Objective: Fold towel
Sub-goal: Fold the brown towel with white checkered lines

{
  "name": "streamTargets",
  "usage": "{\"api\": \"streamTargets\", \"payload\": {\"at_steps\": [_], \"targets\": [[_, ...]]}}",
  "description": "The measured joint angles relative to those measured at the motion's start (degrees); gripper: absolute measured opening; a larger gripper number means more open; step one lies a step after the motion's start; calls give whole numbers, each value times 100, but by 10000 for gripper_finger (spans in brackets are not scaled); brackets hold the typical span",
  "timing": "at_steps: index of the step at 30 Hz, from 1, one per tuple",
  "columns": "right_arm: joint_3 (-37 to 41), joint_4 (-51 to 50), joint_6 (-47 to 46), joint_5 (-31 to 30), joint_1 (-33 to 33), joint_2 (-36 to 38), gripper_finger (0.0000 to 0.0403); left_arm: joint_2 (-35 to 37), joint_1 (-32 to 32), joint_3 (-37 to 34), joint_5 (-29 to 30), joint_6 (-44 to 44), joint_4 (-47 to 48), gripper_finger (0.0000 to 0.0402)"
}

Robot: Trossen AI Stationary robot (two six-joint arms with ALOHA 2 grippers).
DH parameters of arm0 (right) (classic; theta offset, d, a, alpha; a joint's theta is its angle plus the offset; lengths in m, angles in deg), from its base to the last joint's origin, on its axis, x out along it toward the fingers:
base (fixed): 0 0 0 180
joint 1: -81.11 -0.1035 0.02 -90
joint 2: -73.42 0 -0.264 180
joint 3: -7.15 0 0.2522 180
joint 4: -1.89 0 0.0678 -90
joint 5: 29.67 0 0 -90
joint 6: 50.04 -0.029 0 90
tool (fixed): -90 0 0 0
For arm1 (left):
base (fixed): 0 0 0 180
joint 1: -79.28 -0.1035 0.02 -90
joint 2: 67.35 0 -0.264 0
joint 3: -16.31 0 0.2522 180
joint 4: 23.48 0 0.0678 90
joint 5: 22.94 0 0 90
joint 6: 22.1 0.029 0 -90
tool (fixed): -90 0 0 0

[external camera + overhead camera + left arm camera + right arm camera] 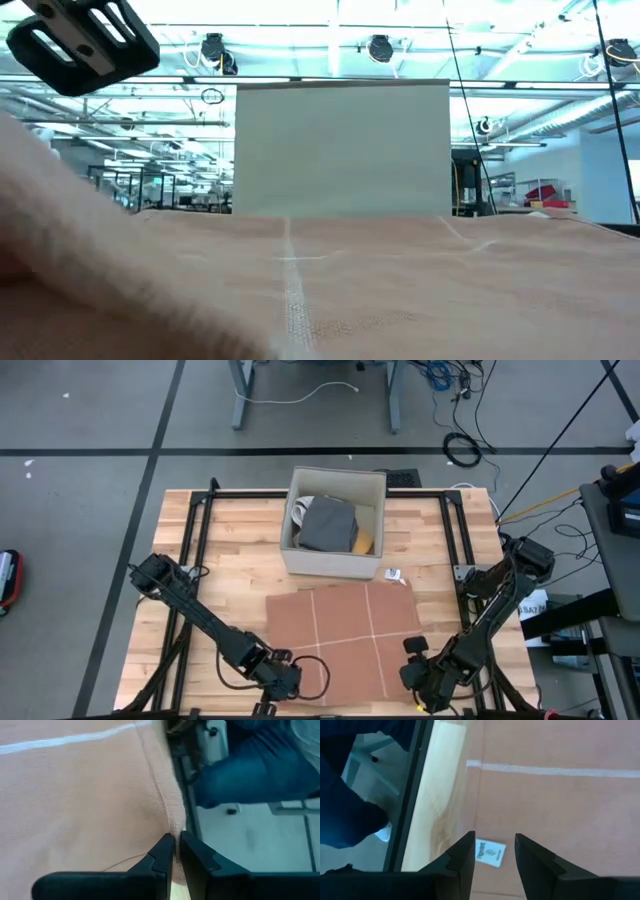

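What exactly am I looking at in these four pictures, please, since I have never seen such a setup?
Two dark robot arms work at a wooden table. One picture looks straight down, one looks level across the table, and two come from cameras on the wrists. A salmon towel with pale stripes lies flat except where the left gripper lifts its near edge; behind it stands a box of cloths. The left gripper sits at the towel's near edge, fingers almost closed around the hem. The right gripper hovers open over the towel's corner, where a small label shows.

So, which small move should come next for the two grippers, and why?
Probably close both on the near edge. The towel lies flat except at its raised near left part; the left gripper has its fingers nearly shut on the hem, while the right gripper stands open over the corner label.
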State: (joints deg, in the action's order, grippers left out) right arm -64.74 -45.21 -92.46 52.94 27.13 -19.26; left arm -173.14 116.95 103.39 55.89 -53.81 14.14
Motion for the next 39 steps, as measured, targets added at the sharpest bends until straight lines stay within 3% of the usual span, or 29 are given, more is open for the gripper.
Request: {"api": "streamTargets", "payload": {"at_steps": [5, 13, 17, 23, 32, 39], "targets": [[0, -2, 47, -146, 31, 0, 125, 0, 14, -53, 98, -262, 6, 58], [0, -2, 187, -394, 31, 0, 125, 0, 111, -257, 75, -775, -47, 127], [0, 20, 299, -606, 56, 0, 125, 0, 147, -323, 378, -875, -55, 156], [0, 50, 405, -1022, 169, 0, 125, 0, 136, -363, 1179, -747, -38, 169], [0, 107, 473, -2521, 316, 0, 125, 0, 82, -363, 3231, -309, -40, 170], [-7, 705, 970, -3294, 481, -16, 125, -127, -92, -363, 3441, -284, -83, 170]]}}
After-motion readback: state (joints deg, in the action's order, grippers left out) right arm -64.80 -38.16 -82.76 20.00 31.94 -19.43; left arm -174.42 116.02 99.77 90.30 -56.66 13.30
